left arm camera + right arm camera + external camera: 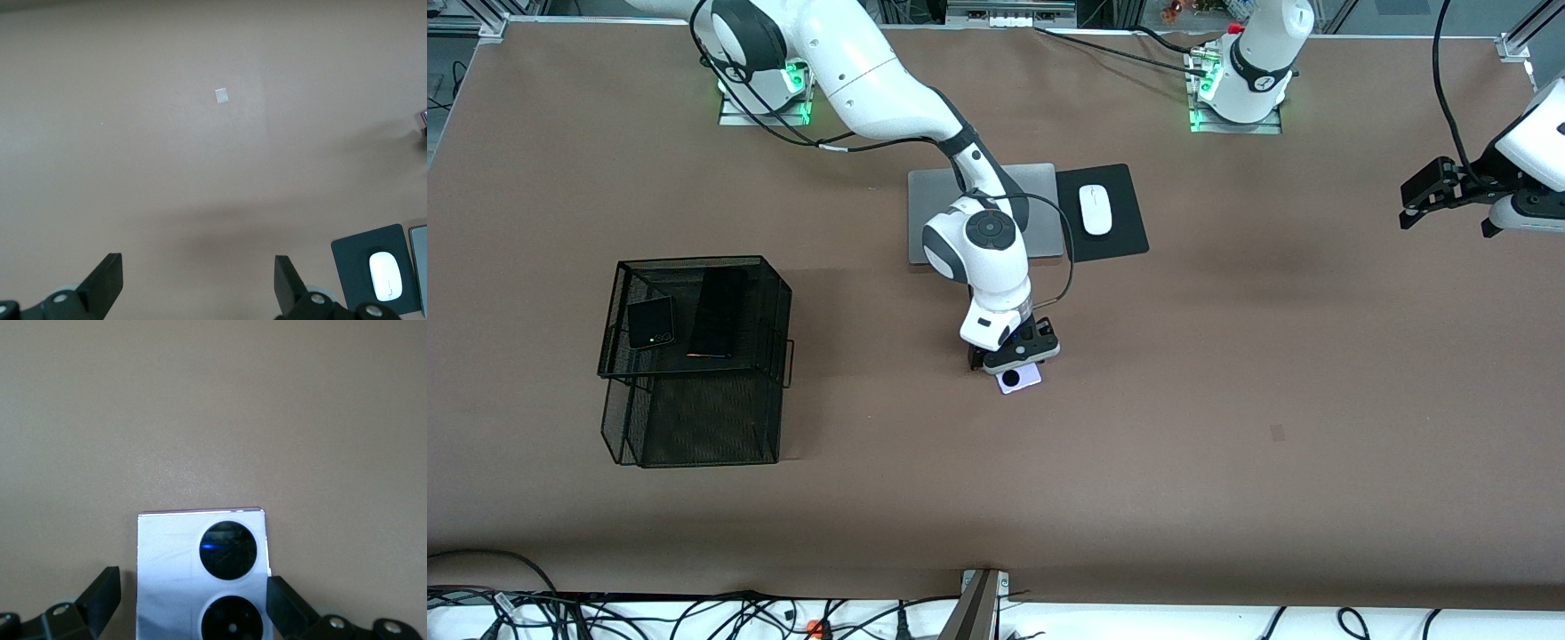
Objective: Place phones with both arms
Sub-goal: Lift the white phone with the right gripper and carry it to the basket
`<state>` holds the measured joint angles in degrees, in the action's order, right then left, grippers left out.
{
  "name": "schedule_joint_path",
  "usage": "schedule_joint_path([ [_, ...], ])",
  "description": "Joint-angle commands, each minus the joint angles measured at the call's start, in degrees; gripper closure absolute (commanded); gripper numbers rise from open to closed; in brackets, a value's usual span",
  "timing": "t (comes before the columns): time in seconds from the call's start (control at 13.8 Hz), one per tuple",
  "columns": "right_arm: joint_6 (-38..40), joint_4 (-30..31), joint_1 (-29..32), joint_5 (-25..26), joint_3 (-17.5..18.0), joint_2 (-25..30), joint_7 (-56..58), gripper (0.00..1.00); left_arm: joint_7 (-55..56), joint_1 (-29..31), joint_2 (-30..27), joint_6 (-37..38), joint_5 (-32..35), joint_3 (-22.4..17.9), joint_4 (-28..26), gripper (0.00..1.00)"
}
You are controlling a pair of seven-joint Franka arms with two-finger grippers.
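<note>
**Lavender-white phone** (1019, 379): lies flat on the worktop (1227, 400) at centre frame of the front view, nearer the front camera than the grey laptop (925, 218). Directly under the right hand (1016, 363). In the right wrist view it sits between the two fingers (100, 597), one black tip on each side of the body, a small gap showing only on the left; its two black circles run in a line toward the wrist, so the straddle is across its width. The end nearest the wrist is cut off at the frame edge.

**Right hand**: released, fingers spread around the phone, not yet gripping it. Judged step: closing on the phone for a lift. Contact with the worktop cannot be made out.

**Left hand** (1427, 200): at the right edge of the front view, raised over bare worktop at the left arm's end; fingers (103, 280) spread, nothing between them. This arm waits, well apart from the phone.

**Black flip phone** (650, 322) and **slim black slab phone** (717, 313): side by side on the upper tier of the black mesh rack (694, 427), left of frame. The lower tier looks bare, though the mesh makes this hard to confirm.

**White mouse** (1096, 210): on its dark pad (1125, 236), beside the laptop, which the right arm partly covers.
</note>
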<state>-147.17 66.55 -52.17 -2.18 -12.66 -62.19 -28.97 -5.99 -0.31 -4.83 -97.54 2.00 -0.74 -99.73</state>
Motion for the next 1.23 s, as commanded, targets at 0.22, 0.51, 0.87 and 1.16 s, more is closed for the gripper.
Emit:
schedule_joint_path([
  [0.22,-0.8,-1.3,1.3,-0.2,0.7,-1.4,-0.7,0.00,-0.2,-0.3,0.6,2.1,-1.0,0.1,1.8,0.00],
  [0.51,-0.8,-1.3,1.7,-0.3,0.6,-1.4,-3.0,0.00,-0.2,-0.3,0.6,2.4,-1.0,0.2,1.8,0.00],
  [0.87,-0.4,-1.4,1.7,-0.3,0.8,-1.4,-2.7,0.52,-0.2,-0.3,0.6,2.4,-1.0,0.2,1.8,0.00],
  [1.16,4.2,-1.7,1.7,-0.3,0.8,-0.4,-3.3,1.00,-0.2,-0.3,0.6,2.4,-1.0,0.2,1.8,0.00],
])
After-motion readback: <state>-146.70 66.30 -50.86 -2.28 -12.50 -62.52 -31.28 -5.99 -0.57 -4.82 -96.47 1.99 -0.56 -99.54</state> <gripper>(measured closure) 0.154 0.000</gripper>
